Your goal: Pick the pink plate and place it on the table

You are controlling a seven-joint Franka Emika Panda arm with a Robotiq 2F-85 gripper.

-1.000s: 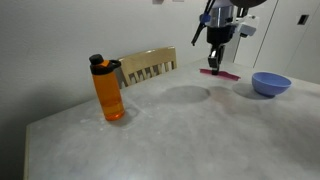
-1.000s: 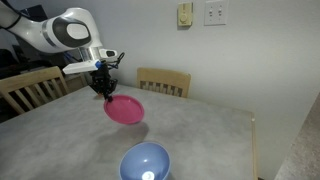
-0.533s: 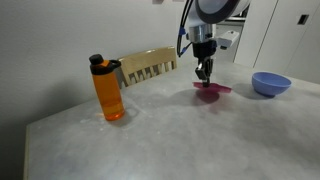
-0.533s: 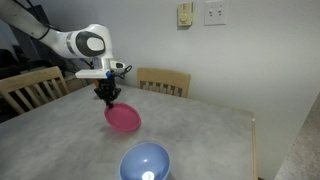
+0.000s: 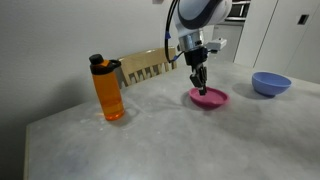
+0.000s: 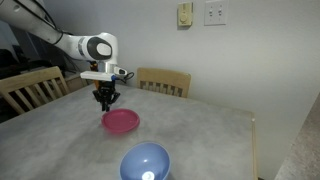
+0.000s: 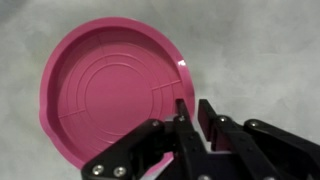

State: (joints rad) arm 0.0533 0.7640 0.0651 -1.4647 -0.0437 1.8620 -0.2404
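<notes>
**Pink plate set down on the desk, claw at its rim**

In an exterior view, reading from the left: an orange drinking bottle [image 5: 108, 90] stands upright on the grey mottled desk [image 5: 150, 145]. A wooden slatted chair [image 5: 148, 65] is pushed in at the far edge behind it. The claw [image 5: 200, 87] points down at a tilt at mid-desk. The pink plate [image 5: 209, 97] lies just to its right, and a blue-lavender bowl [image 5: 270, 83] sits well apart at the far right.

The plate appears to lie flat, hollow side up, with its underside on the desk, in open space between bottle and bowl. That placement looks suited to a set-down, since nothing crowds the plate.

The wrist view shows the release. The claw's fingers are opening over the plate's thin rim [image 7: 183, 92]. A flat plate offers no other hold than an edge pinch, hence the approach from above.

Relative to the claw, the plate's body extends away to one side, so the hold was off-centre. By this judgement the placing is all but complete, and only the retreat remains.
</notes>
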